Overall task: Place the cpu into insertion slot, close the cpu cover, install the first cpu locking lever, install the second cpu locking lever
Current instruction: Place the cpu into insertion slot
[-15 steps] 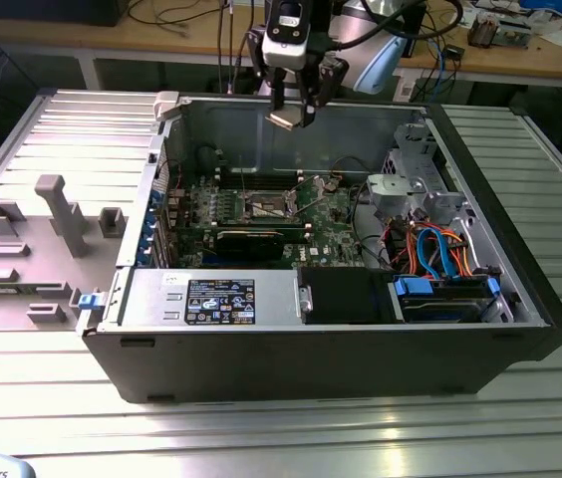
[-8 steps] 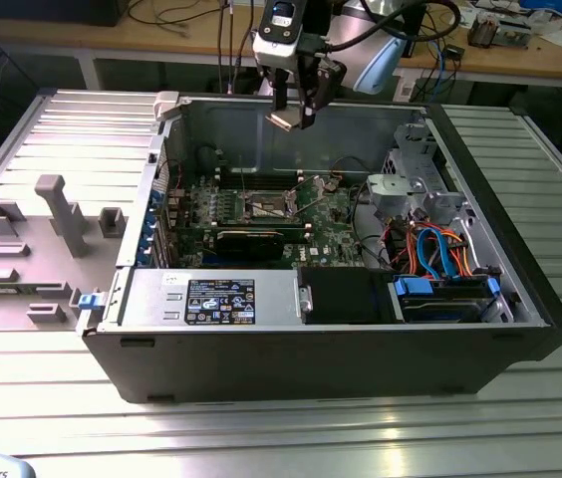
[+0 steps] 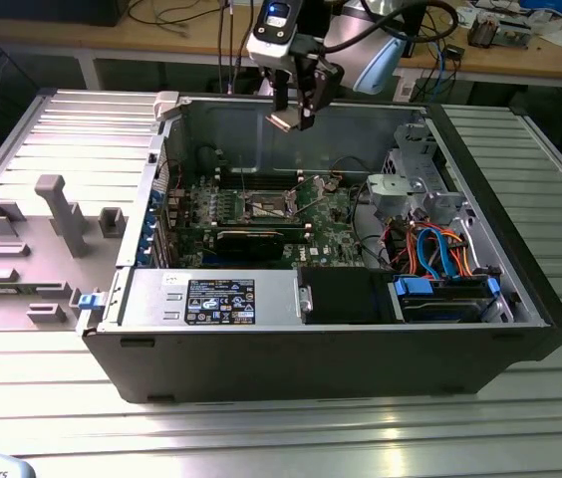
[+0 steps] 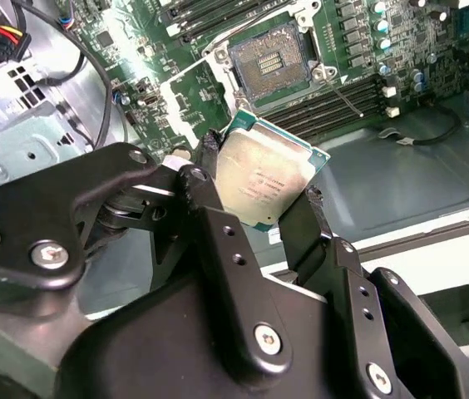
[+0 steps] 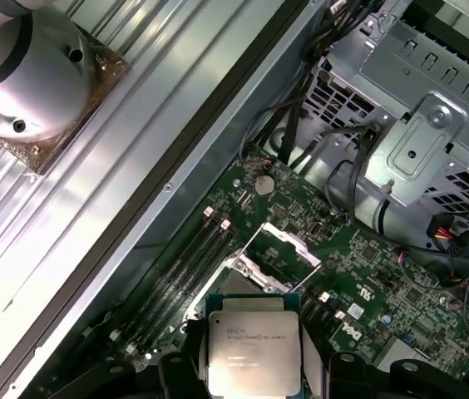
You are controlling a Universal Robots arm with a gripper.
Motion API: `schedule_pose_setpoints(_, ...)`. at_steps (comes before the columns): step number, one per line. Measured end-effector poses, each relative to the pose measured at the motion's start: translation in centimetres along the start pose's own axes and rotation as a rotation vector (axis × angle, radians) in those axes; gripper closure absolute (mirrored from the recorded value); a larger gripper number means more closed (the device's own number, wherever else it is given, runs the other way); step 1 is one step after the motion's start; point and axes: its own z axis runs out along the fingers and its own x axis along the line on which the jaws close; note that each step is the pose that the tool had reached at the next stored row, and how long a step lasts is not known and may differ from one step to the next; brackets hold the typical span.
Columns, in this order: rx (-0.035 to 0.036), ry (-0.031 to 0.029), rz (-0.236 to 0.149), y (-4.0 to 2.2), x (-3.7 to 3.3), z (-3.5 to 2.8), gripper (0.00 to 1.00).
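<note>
From where I stand, the arm's end effector (image 3: 294, 118) hangs above the open computer case (image 3: 311, 349), which lies on its side on the ribbed metal tabletop (image 3: 261, 438). It is closed on the cpu (image 3: 283, 120), a finger pressing on each of two opposite edges of the chip. In the second wrist view the end effector (image 4: 259, 176) carries the cpu (image 4: 264, 179) with its silver-grey top facing the camera and a thin green border showing around it, one black finger (image 4: 207, 150) against each of two opposite edges. The chip is up in the air, well clear of the green motherboard (image 3: 321, 224) below it. The insertion slot (image 4: 269, 62) lies bare, its dark centre uncovered inside the silver rim. In the first wrist view the cpu (image 5: 254, 349) sits just in front of the insertion slot (image 5: 239, 284), and the cpu cover (image 5: 283, 251) stands swung up on the slot's far side, so the socket is open. On the board, the long black graphics card (image 3: 251, 242) lies just beside the slot.
</note>
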Motion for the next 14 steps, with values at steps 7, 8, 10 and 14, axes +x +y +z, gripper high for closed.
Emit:
schedule_pose_setpoints(7, -0.0009, -0.0039, 0.046, -0.03, 0.02, 0.04, 0.46)
schedule_pose_setpoints(8, -0.0016, -0.0058, 0.07, -0.03, 0.02, 0.08, 0.46)
schedule_pose_setpoints(10, -0.0024, -0.0093, 0.11, -0.04, 0.02, 0.16, 0.46)
schedule_pose_setpoints(14, -0.0039, -0.0157, 0.184, -0.06, 0.02, 0.39, 0.46)
